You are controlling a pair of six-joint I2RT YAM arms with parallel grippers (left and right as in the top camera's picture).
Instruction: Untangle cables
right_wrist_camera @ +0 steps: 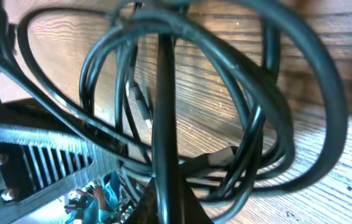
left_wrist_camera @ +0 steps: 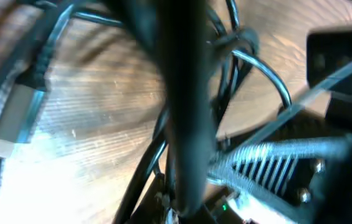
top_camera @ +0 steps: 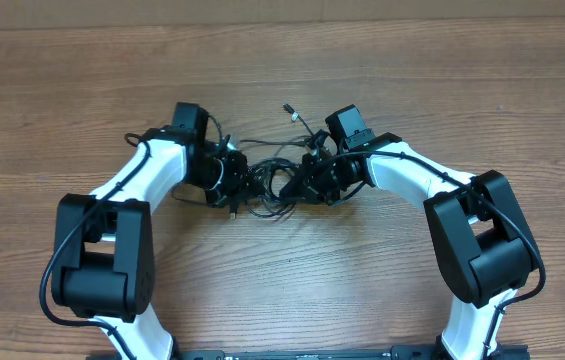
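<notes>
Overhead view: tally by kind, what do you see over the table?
Arms: 2, left arm and right arm
Cable tangle: 1, its strands too knotted to count
Total: 3

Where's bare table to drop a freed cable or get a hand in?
Free: the table patch between the left arm and right arm, nearer than the cables; the far strip beyond both wrists; the outer flanks. Crowded: the centre, where left gripper and right gripper meet in the tangle.
</notes>
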